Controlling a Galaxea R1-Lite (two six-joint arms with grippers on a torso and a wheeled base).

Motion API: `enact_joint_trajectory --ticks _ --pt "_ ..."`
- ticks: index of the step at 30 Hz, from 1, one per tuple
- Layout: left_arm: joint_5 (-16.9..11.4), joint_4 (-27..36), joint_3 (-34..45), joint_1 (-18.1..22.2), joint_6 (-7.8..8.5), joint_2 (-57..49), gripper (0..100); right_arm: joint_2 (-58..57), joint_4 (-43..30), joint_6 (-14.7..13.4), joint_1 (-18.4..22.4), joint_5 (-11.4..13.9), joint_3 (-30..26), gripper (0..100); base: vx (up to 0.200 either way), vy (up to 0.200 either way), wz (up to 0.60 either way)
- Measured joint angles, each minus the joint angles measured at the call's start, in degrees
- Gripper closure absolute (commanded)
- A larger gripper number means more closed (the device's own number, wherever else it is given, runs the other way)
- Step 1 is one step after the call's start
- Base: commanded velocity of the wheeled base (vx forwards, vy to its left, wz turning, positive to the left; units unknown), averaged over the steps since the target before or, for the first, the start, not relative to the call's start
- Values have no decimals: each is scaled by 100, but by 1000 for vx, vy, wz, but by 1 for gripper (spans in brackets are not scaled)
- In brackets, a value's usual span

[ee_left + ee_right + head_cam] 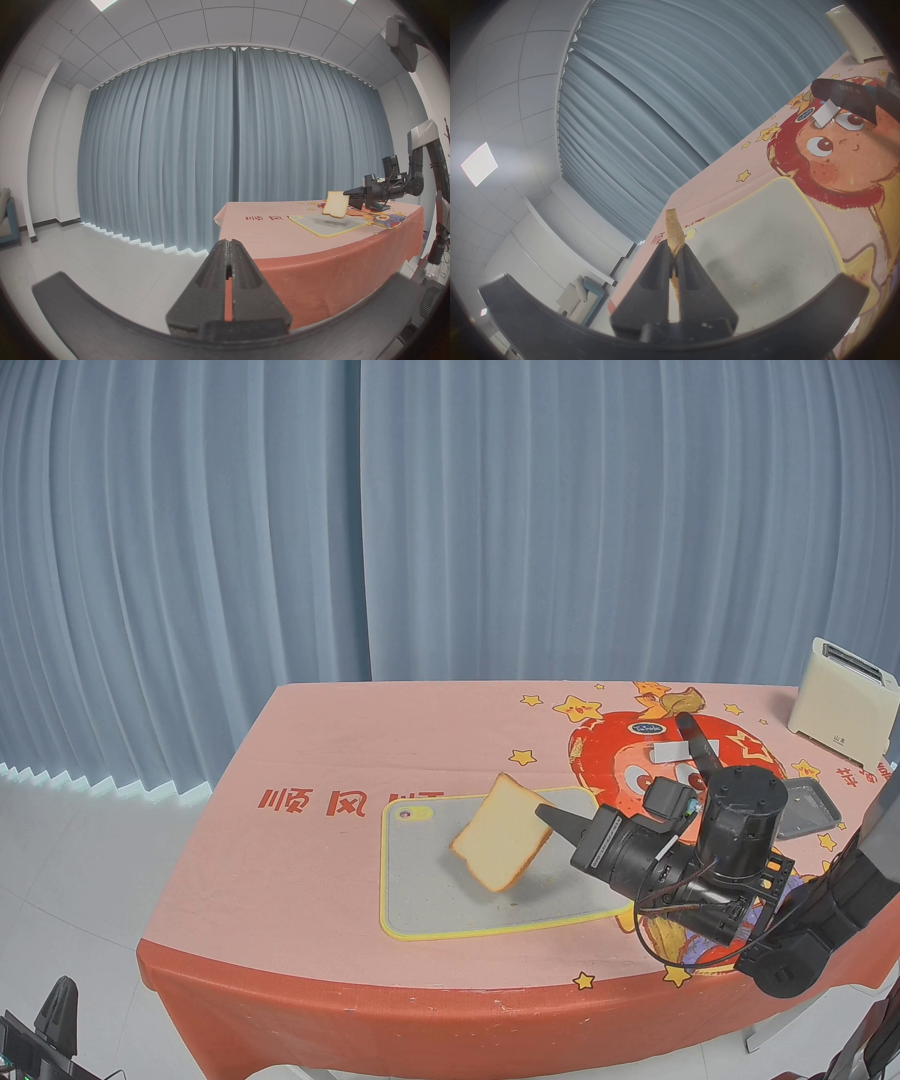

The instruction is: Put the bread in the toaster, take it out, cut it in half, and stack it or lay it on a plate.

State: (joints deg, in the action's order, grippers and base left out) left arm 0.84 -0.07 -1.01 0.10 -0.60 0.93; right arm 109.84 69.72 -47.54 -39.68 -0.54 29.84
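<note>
bread: one slice, tilted, in the air over the cutting board, not touching it.
right gripper: fingers clamped on one edge of the slice, coming in from the toaster side.
cutting board: grey, yellow rim, flat on the table near its front edge.
knife: black handle, lies on the cartoon print, apart from the board.
tray: small, grey metal, between knife and toaster.
toaster: cream, far right corner, well apart from the bread.
left gripper: fingers pressed together, holding nothing, low, off the table's left side.
</note>
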Motion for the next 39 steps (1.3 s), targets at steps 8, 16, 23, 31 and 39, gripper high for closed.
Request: enact_joint_trajectory --ticks 8,16,23,31,39 --pt "0 0 0 0 0 0 100 140 229 22 13 0 -40 100 0 0 0" --pt "0 0 0 0 0 0 100 218 265 41 0 -6 -46 0 0 0 0" --pt "0 0 0 0 0 0 100 257 229 44 -39 -37 -40 0 0 0 0" --pt "0 0 0 0 0 0 100 238 145 244 -45 -305 23 0 0 0 0" --pt "-2 0 0 4 0 0 100 96 -789 556 -12 -358 321 0 0 0 0"
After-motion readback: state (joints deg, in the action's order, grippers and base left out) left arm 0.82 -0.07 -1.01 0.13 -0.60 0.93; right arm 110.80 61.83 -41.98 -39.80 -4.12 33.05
